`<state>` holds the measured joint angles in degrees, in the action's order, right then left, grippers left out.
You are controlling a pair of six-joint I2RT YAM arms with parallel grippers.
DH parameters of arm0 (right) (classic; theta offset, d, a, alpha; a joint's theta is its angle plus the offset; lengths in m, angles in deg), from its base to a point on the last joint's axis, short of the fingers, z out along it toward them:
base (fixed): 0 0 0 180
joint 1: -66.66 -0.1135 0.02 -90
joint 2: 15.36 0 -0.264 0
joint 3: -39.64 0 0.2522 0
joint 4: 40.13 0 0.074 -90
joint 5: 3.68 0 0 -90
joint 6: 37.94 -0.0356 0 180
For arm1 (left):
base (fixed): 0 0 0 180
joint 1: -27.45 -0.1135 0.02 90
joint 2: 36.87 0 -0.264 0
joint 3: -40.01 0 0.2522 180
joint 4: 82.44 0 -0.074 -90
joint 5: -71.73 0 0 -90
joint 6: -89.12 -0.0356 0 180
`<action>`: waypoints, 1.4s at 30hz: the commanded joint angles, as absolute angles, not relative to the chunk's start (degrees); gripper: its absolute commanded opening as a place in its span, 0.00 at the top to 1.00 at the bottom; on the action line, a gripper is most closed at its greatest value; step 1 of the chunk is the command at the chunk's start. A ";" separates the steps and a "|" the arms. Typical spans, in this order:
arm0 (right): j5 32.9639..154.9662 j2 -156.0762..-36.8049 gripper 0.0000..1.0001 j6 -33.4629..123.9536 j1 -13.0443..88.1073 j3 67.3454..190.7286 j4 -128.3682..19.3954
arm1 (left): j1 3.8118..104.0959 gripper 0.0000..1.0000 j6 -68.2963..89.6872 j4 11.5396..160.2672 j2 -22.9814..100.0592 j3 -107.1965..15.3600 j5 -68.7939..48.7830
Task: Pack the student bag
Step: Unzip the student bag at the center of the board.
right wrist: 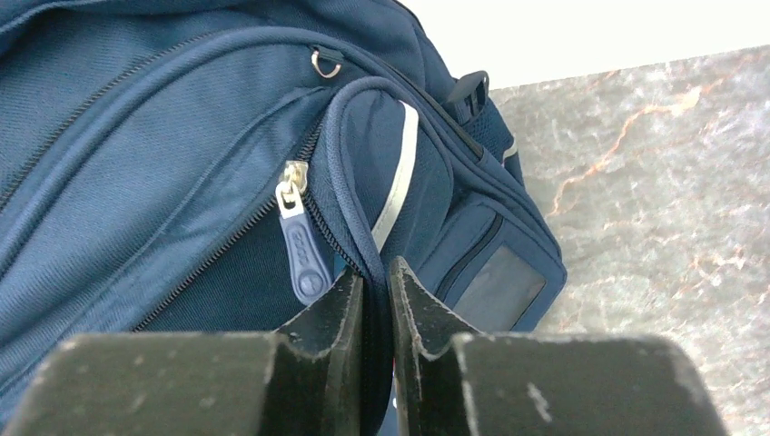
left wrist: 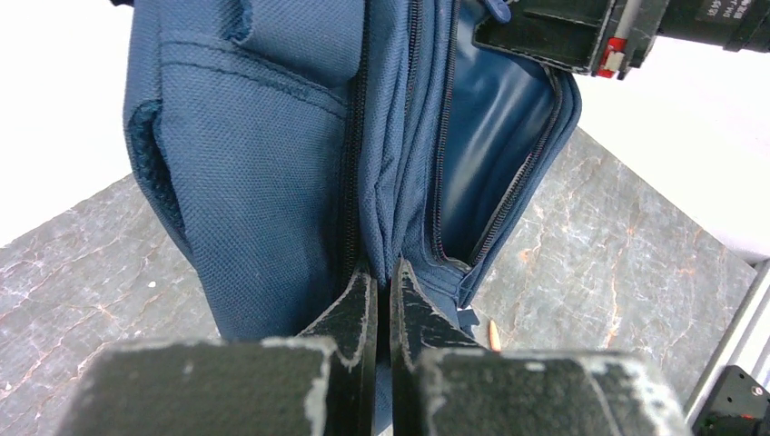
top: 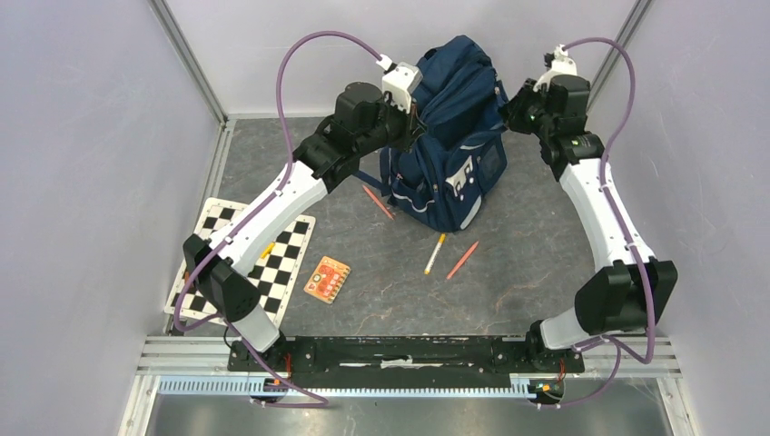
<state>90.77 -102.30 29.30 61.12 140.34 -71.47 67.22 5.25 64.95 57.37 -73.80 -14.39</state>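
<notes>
The left gripper (left wrist: 383, 272) is clamped on a fabric fold of the large navy-blue fabric student bag (top: 454, 109), beside an unzipped compartment. The right gripper (right wrist: 377, 272) pinches the rim of its grey-striped front pocket (right wrist: 390, 173). The bag stands upright near the middle of the far edge of the grey marbled bench (top: 527, 272).

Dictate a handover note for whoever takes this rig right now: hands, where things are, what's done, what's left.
The left hand is shut on the student bag, pinching fabric beside an unzipped compartment.
The right hand is shut on a front pocket's rim.
The bag stands upright, far middle of the table.
Done: one compartment open; nothing visible inside.
Left: near red pencil, white pen, second red pencil and orange card lie unpacked.
</notes>
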 commanded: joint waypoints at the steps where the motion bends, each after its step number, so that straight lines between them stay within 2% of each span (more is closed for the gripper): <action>1: 82.28 -98.92 0.86 28.22 69.73 135.77 -65.43 | 61.24 0.98 3.69 60.88 54.17 -81.11 -18.94; 5: 85.24 -94.76 0.94 24.77 69.73 129.61 -62.62 | 59.12 0.98 3.75 58.87 58.68 -88.42 -20.81; 10: 84.33 -85.87 0.99 18.93 69.35 117.47 -57.10 | 55.46 0.98 7.43 54.26 66.74 -100.89 -25.67; 14: 83.28 -80.22 0.97 16.40 68.38 110.59 -54.39 | 53.96 0.98 6.40 58.99 68.29 -101.14 -21.95; 17: 85.44 -78.99 0.94 15.13 68.15 107.24 -49.65 | 53.93 0.98 3.40 61.36 68.79 -100.70 -14.27; 21: 91.59 -81.44 0.83 16.05 68.06 109.03 -47.08 | 54.04 0.97 1.94 65.36 66.39 -95.66 -4.35; 23: 94.35 -83.16 0.73 17.16 68.14 111.42 -46.47 | 54.02 0.83 1.76 66.75 64.26 -92.87 -1.22; 25: 97.19 -84.46 0.49 18.64 68.09 113.53 -44.42 | 54.10 0.57 1.77 67.68 62.33 -90.30 0.49; 27: 99.68 -85.42 0.34 19.85 68.09 115.10 -41.71 | 54.09 0.36 1.98 67.80 60.55 -88.07 1.86; 29: 101.55 -86.19 0.29 20.53 68.16 116.80 -40.25 | 54.09 0.21 2.57 67.30 58.73 -86.40 2.46; 32: 103.80 -87.41 0.25 21.27 68.24 119.76 -39.58 | 54.11 0.06 3.61 65.23 55.54 -83.49 2.39; 34: 104.92 -87.59 0.23 21.23 68.45 120.67 -38.43 | 54.09 0.01 4.46 64.81 52.17 -79.99 1.97; 42: 109.91 -85.82 0.19 19.86 69.81 122.85 -32.77 | 54.00 0.00 10.89 61.44 38.53 -59.70 -8.44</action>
<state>106.29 -87.52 19.35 69.12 119.18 -37.82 54.02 6.30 64.27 42.66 -67.20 -1.93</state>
